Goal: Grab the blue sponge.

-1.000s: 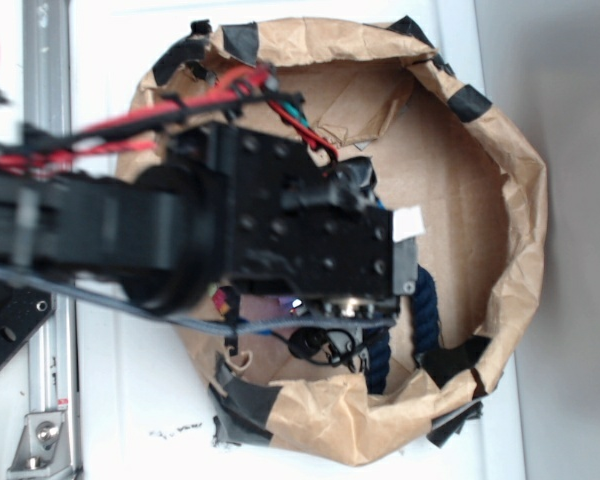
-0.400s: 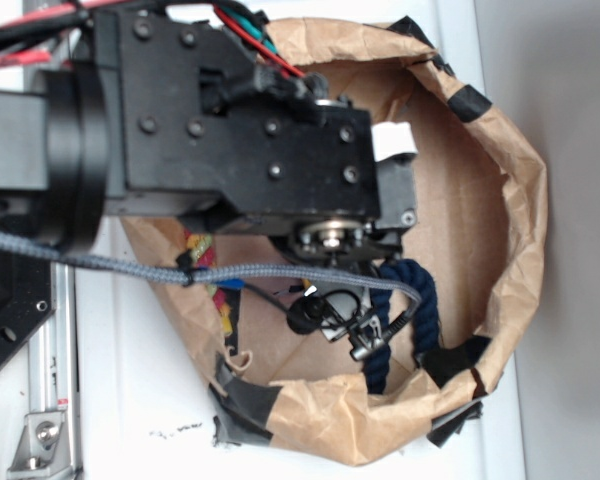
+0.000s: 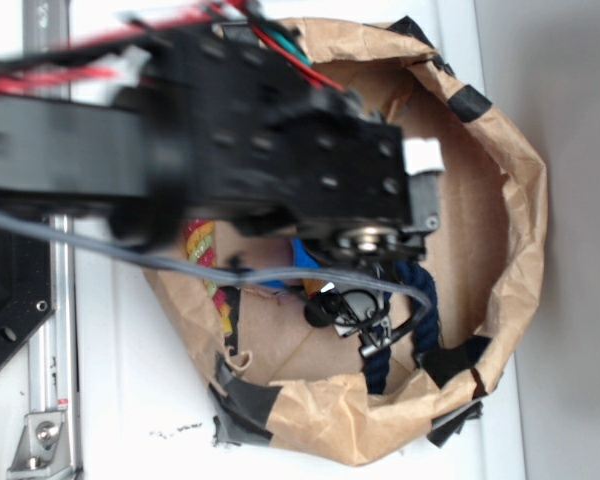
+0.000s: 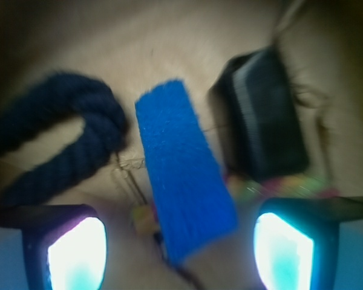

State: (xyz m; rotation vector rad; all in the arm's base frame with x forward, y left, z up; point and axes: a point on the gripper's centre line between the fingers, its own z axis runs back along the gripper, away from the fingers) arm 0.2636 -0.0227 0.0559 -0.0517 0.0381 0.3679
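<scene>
The blue sponge (image 4: 183, 175) lies slanted on the brown paper floor in the wrist view, its near end reaching between my two fingers. My gripper (image 4: 180, 257) is open, hovering above that end, with a glowing pad (image 4: 75, 254) well clear on each side. In the exterior view only a sliver of the blue sponge (image 3: 305, 256) shows under the black arm (image 3: 310, 170), which hides the fingers.
A dark navy twisted rope (image 4: 54, 139) curls left of the sponge and a glossy black block (image 4: 269, 118) lies to its right. A multicoloured cord (image 3: 198, 245) lies nearby. All sit inside a crumpled paper bag, its rim (image 3: 525, 200) standing up around them.
The arm has swung toward the top of the exterior view and then to the right. A sliver of the blue sponge now shows beneath the wrist.
</scene>
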